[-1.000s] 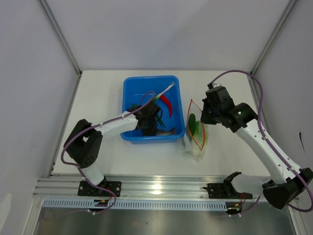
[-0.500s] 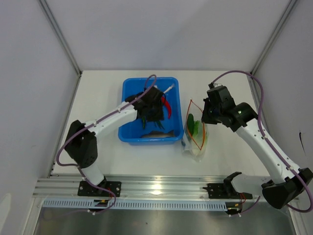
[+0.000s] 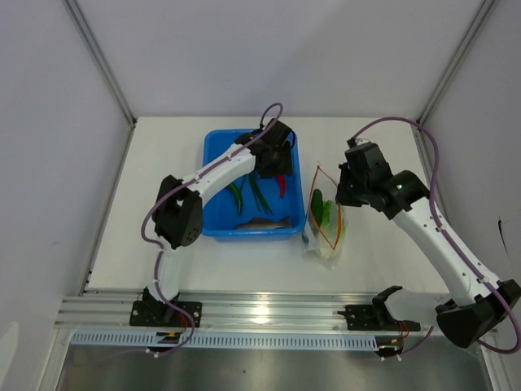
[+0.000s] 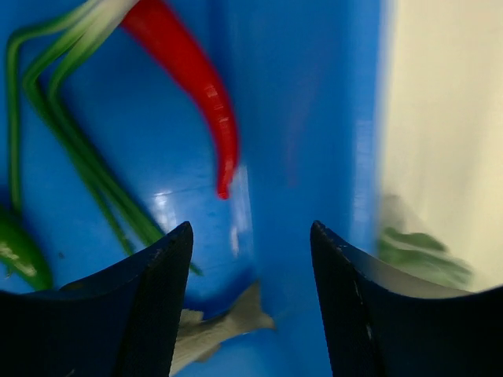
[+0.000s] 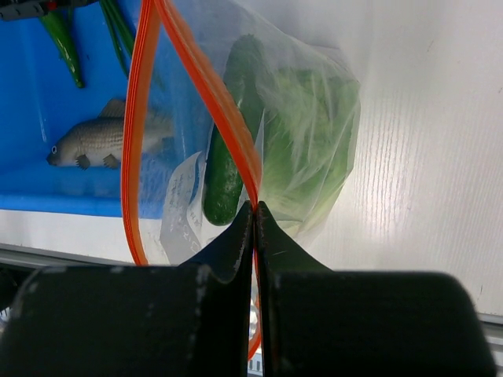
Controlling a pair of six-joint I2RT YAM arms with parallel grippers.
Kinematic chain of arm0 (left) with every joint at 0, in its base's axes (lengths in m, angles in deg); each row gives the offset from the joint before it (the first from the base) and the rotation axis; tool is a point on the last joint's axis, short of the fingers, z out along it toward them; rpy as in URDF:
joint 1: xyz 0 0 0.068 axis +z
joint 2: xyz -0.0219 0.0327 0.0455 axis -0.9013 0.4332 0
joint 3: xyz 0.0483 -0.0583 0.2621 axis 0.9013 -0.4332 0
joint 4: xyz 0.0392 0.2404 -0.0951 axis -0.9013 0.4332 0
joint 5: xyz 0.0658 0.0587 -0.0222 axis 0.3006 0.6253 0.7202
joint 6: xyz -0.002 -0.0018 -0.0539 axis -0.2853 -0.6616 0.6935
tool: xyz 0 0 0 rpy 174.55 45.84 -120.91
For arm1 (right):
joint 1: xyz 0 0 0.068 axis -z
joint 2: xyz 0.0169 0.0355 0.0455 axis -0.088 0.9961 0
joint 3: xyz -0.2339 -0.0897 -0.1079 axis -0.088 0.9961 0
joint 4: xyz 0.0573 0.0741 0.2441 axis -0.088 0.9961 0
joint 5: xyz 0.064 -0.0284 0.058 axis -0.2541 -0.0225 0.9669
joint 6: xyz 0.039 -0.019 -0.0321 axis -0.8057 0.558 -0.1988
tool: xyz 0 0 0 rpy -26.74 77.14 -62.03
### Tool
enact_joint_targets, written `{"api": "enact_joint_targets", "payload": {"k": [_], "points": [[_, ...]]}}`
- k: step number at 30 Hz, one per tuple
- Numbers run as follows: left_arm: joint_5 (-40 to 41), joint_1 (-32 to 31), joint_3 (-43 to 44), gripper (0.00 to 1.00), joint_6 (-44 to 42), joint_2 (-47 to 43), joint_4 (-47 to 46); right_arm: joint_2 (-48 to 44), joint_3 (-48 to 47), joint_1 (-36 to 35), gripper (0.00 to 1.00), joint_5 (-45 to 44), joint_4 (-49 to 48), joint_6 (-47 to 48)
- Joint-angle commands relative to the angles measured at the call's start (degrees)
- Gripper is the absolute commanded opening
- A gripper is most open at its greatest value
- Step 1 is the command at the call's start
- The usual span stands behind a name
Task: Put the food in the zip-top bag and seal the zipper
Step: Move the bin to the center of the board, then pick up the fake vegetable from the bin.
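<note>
Left hand [image 4: 251, 236] has moved over the red chili [image 4: 192, 78], open, empty; right hand [image 5: 255, 210] pinches the zipper [image 5: 135, 133].

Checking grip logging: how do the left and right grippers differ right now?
The left gripper is open and empty; the right gripper is shut on the orange strip of the clear bag. The left gripper hangs over the blue bin near the red chili; the right gripper is beside the bin, at the bag's mouth. Both have black fingers.
</note>
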Motion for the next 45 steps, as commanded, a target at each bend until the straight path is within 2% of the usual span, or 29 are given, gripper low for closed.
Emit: {"api": "enact_joint_targets", "payload": {"k": [1, 4, 6, 12, 13, 17, 22, 26, 35, 45], "points": [[-1.55, 2.46, -3.30, 0.63, 0.35, -2.33, -3.92, -1.75, -0.02, 0.40, 0.00, -0.41, -0.24, 0.36], [-2.08, 2.55, -2.62, 0.61, -0.70, -0.51, -4.20, -1.84, 0.77, 0.40, 0.00, -0.15, -0.76, 0.27], [-2.61, 2.82, 0.98, 0.57, -0.27, 1.34, -2.53, -1.84, 1.03, 0.49, 0.00, 0.12, -0.94, 0.18], [-9.54, 4.57, 3.62, 0.57, 1.92, 7.05, -2.97, -1.84, 1.56, 0.49, 0.00, 0.20, -1.29, 0.18], [-10.95, 5.01, 7.28, 0.55, 2.63, 8.55, -2.09, -1.93, 1.65, 0.57, 0.00, 0.12, -1.38, 0.27], [-16.23, 7.39, 12.76, 0.43, 6.67, 15.40, 1.77, -2.11, 2.44, 0.75, 0.00, 0.20, -1.91, 0.27], [-14.04, 7.39, 15.67, 0.46, 6.59, 16.99, 1.96, -2.37, 4.99, 0.92, 0.00, 0.82, -3.40, -0.08], [-13.42, 7.30, 20.67, 0.51, 5.54, 19.63, 5.56, -2.81, 5.69, 1.01, 0.00, 0.91, -3.67, -0.43], [-10.79, 5.98, 21.91, 0.53, 3.34, 22.54, 9.34, -3.69, 5.60, 1.01, 0.00, 1.17, -5.51, -0.70], [-8.41, 5.72, 23.05, 0.52, 3.87, 22.88, 12.50, -4.83, 4.81, 1.63, 0.00, 1.17, -4.90, -0.08]]}}
